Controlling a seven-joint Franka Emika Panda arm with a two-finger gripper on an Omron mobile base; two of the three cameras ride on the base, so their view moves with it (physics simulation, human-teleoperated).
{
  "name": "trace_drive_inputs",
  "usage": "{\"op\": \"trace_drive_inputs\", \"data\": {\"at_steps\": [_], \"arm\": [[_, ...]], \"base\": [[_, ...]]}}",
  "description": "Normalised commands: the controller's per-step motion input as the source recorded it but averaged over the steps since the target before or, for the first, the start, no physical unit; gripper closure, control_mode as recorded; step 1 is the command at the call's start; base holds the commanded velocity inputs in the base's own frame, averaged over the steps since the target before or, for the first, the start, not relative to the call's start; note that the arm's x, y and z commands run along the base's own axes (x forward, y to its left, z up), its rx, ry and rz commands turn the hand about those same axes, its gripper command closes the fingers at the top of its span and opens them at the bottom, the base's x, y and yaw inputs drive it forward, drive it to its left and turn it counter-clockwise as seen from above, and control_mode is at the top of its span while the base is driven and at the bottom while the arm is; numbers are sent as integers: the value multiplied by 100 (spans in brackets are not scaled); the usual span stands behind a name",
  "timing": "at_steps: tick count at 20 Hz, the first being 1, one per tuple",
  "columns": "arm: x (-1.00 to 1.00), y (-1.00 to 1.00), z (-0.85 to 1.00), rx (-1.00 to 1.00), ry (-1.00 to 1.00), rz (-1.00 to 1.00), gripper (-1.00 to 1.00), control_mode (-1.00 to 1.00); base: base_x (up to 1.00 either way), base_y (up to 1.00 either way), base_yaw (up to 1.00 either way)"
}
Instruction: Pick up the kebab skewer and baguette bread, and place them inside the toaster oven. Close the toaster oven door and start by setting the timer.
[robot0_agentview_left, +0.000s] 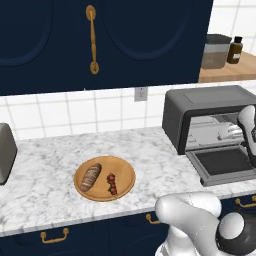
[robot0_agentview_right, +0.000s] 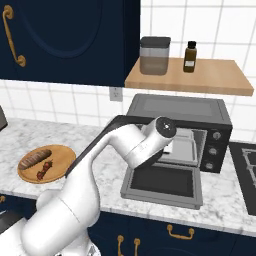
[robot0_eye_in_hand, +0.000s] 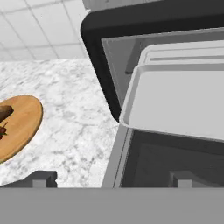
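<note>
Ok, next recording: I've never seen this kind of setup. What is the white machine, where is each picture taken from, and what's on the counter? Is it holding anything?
It is a rendered kitchen. The white machine is a robot arm on a drivable base. Two pictures come from cameras on the base, behind the arm to its left and right; the third looks along the gripper, whose two dark fingertips stand apart with nothing between them.

On the marble counter a wooden plate carries the baguette bread and the kebab skewer, side by side. To the right stands the toaster oven, its door folded down flat, a metal tray sticking out. The gripper is right in front of that opening.
</note>
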Motion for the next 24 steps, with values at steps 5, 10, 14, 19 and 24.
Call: {"op": "trace_drive_inputs", "data": {"at_steps": [5,10,14,19,24], "arm": [[-86,100,13,-7,11,-1,-100,-100],[-19,100,0,-7,22,-7,-100,-100],[0,100,0,-7,21,-8,-100,-100],[6,100,-2,-3,27,-3,-100,-100],[2,100,-11,-2,19,1,-100,-100]], "base": [[0,0,0],[0,0,0],[0,0,0],[0,0,0],[0,0,0]]}}
